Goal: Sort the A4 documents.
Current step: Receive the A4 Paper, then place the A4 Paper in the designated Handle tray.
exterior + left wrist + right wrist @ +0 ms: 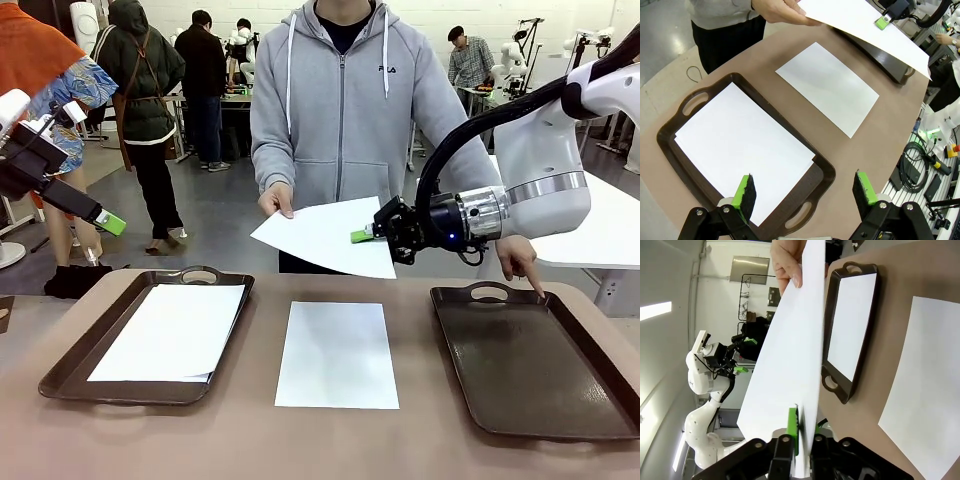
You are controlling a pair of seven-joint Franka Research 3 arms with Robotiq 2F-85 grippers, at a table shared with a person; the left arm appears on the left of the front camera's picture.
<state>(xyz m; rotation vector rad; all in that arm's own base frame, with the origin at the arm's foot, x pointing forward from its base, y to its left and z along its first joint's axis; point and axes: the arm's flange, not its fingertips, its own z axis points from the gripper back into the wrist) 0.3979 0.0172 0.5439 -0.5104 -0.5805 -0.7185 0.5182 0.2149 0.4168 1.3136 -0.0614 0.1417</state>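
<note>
**Right gripper clamped on raised A4 sheet**

Its jaws pinch one edge of the paper in mid-air, and the person's hand holds the opposite corner (the other hand points down at the right tray). A second A4 sheet lies flat on the table between the trays. Stacked sheets lie in the left tray. The left gripper hangs wide open, empty.

A dark brown left tray and matching right tray lie well apart on the tan table; a person in a grey hoodie stands behind.
</note>
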